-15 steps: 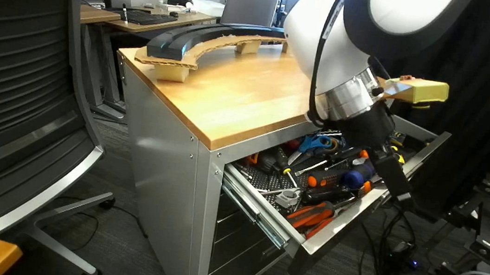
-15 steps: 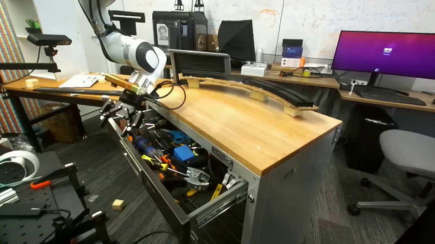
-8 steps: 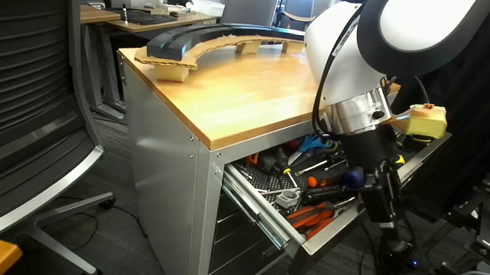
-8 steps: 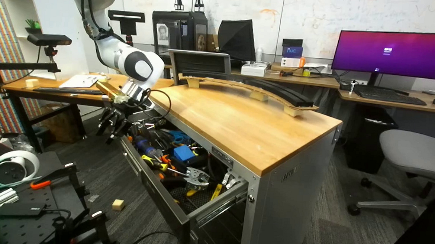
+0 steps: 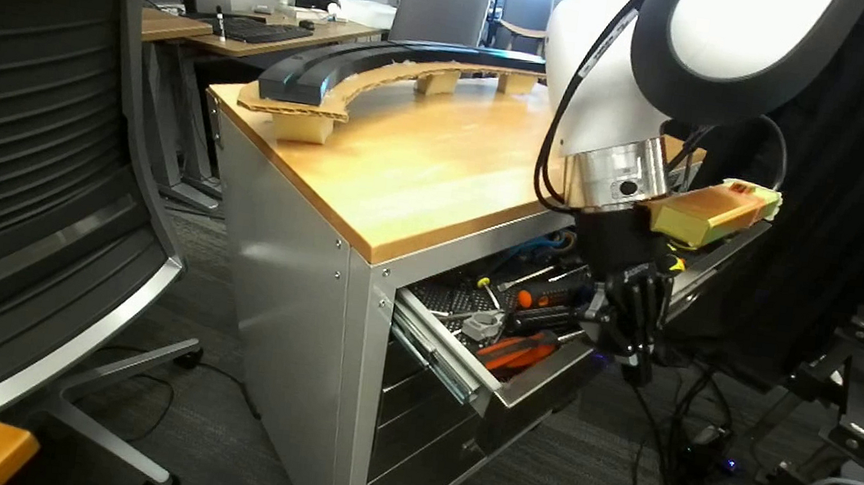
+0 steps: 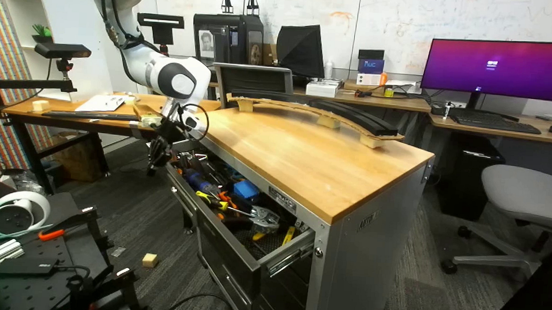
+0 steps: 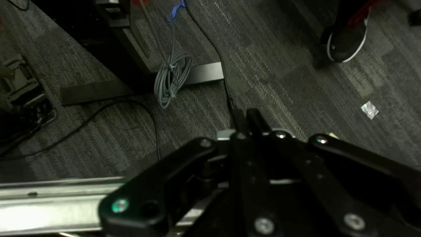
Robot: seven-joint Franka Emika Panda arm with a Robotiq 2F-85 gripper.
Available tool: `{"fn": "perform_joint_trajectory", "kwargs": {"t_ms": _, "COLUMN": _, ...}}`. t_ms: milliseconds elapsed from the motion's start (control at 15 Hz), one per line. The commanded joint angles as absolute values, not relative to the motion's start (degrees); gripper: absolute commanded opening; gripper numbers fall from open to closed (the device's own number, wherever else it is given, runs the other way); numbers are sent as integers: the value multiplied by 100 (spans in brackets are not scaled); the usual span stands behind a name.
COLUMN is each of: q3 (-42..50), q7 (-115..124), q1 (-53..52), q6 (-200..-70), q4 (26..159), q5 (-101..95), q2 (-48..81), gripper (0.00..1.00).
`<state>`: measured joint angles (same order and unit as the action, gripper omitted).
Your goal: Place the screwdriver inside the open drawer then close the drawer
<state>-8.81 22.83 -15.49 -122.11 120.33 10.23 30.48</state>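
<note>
The drawer [image 5: 531, 411] is the top one of the grey cabinet and stands partly pulled out, crowded with tools. Its front [image 6: 232, 268] faces the floor side. My gripper [image 6: 152, 170] points down just outside that front, near its far half; contact with it cannot be made out for certain. In the wrist view the fingertips of the gripper [image 7: 249, 116] lie nearly together, nothing visible between them. The drawer's metal edge [image 7: 56, 205] runs beneath at lower left. Among the jumbled tools, the screwdriver cannot be singled out; the arm hides part of the contents in an exterior view.
Orange-handled pliers [image 5: 518, 350] and a blue-handled tool [image 6: 199, 181] lie in the drawer. A curved black track [image 6: 316, 105] rests on the wooden top [image 6: 299, 156]. Beside the cabinet are a chair [image 5: 24, 143] and a black stand [image 6: 30, 251]. A shoe [image 7: 347, 42] shows on the floor.
The gripper swung down outside the drawer front, its fingers came together, and it moved back toward the cabinet. The drawer slid partway inward over the last half second.
</note>
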Motion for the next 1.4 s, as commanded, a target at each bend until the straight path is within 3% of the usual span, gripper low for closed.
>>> {"fn": "perform_joint_trajectory", "kwargs": {"t_ms": 0, "q3": -484, "q7": 3150, "q1": -2048, "q6": -12752, "q4": 11713, "q5": 372, "q2": 3254, "gripper": 0}}
{"fn": "perform_joint_trajectory", "kwargs": {"t_ms": 200, "q3": -221, "q7": 3858, "q1": -2458, "q6": -13008, "q4": 11611, "q5": -352, "q2": 3247, "gripper": 7}}
{"fn": "perform_joint_trajectory", "kwargs": {"t_ms": 733, "q3": 272, "q7": 6017, "q1": -3300, "q6": -13895, "q4": 11781, "q5": -2467, "q2": 3097, "gripper": 6}}
{"fn": "perform_joint_trajectory", "kwargs": {"t_ms": 1333, "q3": 672, "q7": 7657, "q1": -3671, "q6": -14056, "q4": 11025, "q5": -5527, "q2": 3689, "gripper": 6}}
